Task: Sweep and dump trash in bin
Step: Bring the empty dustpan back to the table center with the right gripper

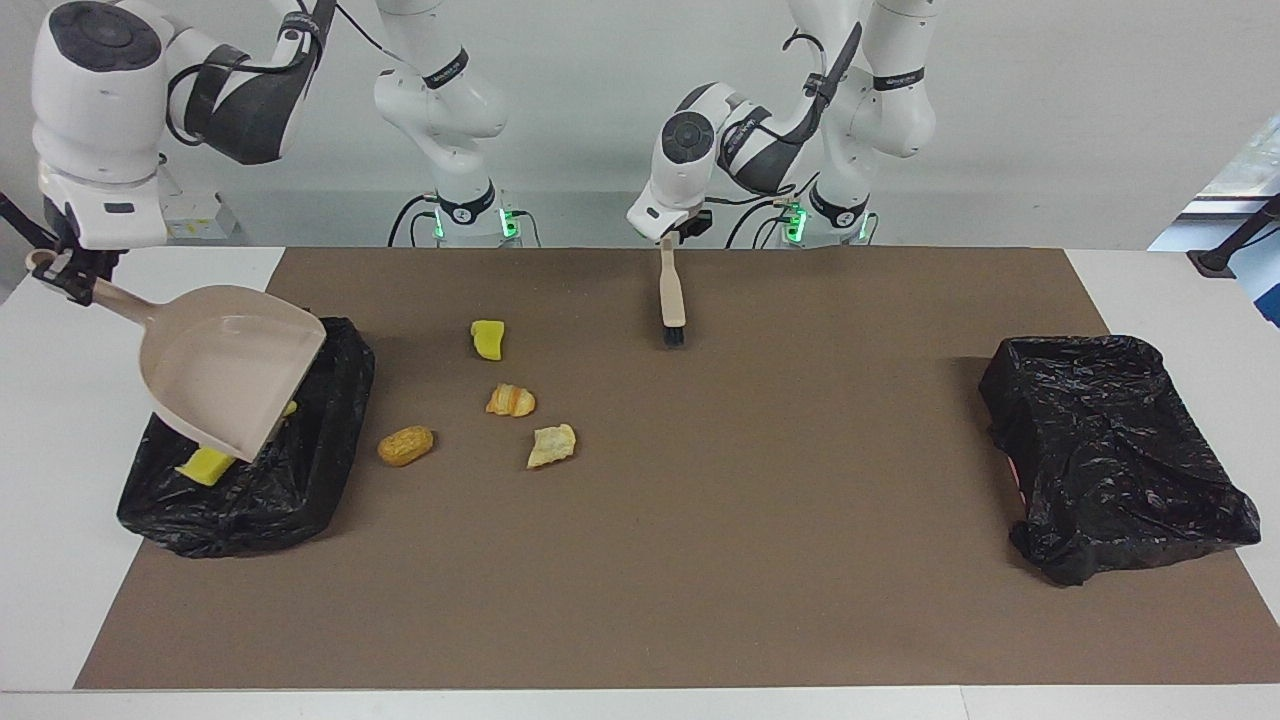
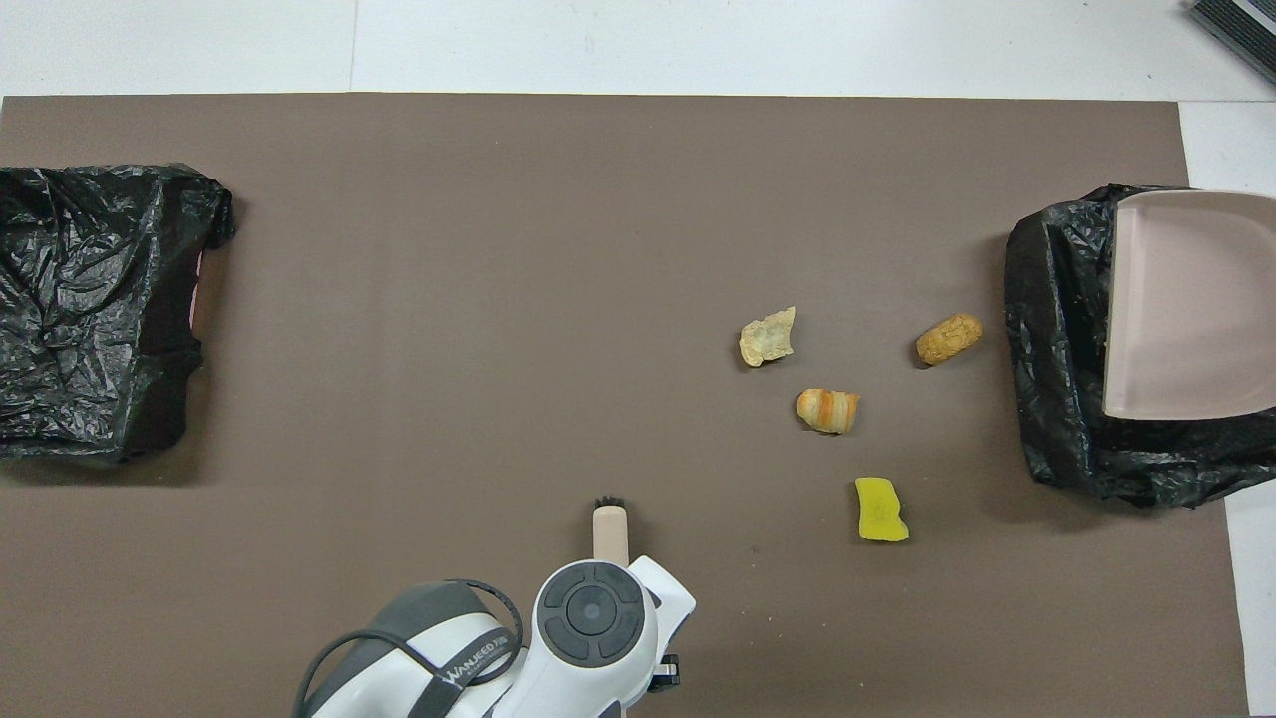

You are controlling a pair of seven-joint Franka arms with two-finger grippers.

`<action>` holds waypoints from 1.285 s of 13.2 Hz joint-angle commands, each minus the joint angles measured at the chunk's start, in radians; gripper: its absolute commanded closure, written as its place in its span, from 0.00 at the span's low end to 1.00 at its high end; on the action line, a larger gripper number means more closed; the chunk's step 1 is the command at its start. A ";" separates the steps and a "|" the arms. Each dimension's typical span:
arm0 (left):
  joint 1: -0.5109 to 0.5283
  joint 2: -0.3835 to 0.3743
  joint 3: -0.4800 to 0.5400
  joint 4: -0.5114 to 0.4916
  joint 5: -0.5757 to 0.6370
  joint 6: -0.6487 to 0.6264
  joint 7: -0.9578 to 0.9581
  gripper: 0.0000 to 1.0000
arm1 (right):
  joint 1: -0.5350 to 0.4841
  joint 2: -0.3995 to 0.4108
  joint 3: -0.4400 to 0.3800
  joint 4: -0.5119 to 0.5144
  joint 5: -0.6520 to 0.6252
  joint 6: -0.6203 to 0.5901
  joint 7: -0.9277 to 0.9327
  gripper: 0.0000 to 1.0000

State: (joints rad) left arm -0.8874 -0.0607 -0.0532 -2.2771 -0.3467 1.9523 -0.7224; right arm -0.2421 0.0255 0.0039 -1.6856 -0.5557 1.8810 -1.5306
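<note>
Over bin (image 1: 300, 480) edge: dustpan (image 1: 235, 365) tilted | R claw (image 1: 62, 272) clamped on handle

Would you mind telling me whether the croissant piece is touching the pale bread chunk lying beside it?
Apart. The overhead view shows bare brown mat between the croissant piece and the pale bread chunk; the facing view shows the same gap.

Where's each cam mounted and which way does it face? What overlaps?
Facing view: high across the table, looking at the robots; both arms show, right gripper holding the dustpan, left gripper at the brush.
Overhead view: above the robots' end, looking steeply down; only the left arm's wrist shows.
Shared: brush, dustpan, croissant piece.
</note>
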 commanded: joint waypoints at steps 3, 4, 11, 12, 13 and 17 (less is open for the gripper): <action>0.103 0.042 -0.002 0.129 0.130 -0.082 0.101 0.23 | 0.038 -0.062 0.018 -0.087 0.137 -0.006 0.139 1.00; 0.137 0.064 0.000 0.180 0.167 -0.101 0.136 0.17 | 0.061 -0.071 0.018 -0.101 0.146 -0.013 0.203 1.00; 0.412 0.056 0.001 0.428 0.247 -0.168 0.345 0.00 | 0.289 -0.061 0.018 -0.143 0.365 -0.131 0.925 1.00; 0.454 0.058 0.003 0.479 0.247 -0.212 0.400 0.00 | 0.329 -0.046 0.018 -0.141 0.381 -0.137 1.043 1.00; 0.494 0.059 0.001 0.525 0.249 -0.271 0.455 0.00 | 0.352 -0.032 0.018 -0.143 0.413 -0.143 1.151 1.00; 0.579 0.051 0.006 0.657 0.298 -0.406 0.550 0.00 | 0.489 0.074 0.018 -0.115 0.571 -0.103 1.554 1.00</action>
State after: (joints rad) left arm -0.3432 -0.0176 -0.0375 -1.6848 -0.0846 1.6077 -0.2121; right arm 0.1928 0.0464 0.0286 -1.8276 -0.0343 1.7540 -0.1152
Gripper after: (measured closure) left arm 0.000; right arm 0.692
